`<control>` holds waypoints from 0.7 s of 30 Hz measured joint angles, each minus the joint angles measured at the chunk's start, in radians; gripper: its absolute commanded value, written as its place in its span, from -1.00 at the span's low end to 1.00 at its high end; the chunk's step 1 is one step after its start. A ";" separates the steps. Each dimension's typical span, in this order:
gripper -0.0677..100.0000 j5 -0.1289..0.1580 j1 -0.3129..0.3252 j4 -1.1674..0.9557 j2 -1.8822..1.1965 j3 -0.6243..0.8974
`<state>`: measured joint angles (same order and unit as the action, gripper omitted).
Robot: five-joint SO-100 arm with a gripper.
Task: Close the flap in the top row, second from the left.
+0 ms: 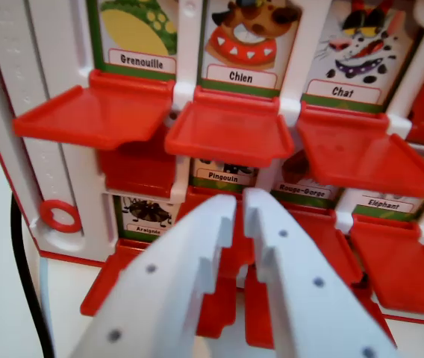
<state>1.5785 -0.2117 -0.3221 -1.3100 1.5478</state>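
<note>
So closest to the camera you've got the gripper (239,205), two white stepped jaws pointing up at the board with only a thin slit between the tips, basically closed and holding nothing. That's honestly what you want here, since a narrow wedge works better than a pincer for pushing a flap.

Everything else I'll place off the Chien flap (229,128), which is the one that counts: top row, second from the left, sticking out flat toward us with the Chien card (244,45) showing right above it. The jaw tips sit just below it and a touch toward the wrist view's right, in front of the Pingouin card (222,175) one row down.

My guess at the move: get the tips under the front lip near its middle, then lift up and in so the flap pivots over the card. Stay centred, because the Grenouille flap (96,112) to the left of it and the Chat flap (365,149) to the right of it are both open and close by, and an off-centre push could snag one of them. Go slow near the top so the board (44,156) doesn't tip.
</note>
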 measured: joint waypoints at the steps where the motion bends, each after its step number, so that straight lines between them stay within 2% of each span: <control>1: -0.98 0.000 0.000 0.000 0.014 -0.011; 14: -0.98 0.000 -0.005 0.000 0.130 -0.140; 21: -0.98 -0.031 -0.017 0.000 0.133 -0.190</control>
<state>1.5478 -0.2286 -0.3221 -1.1766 1.3576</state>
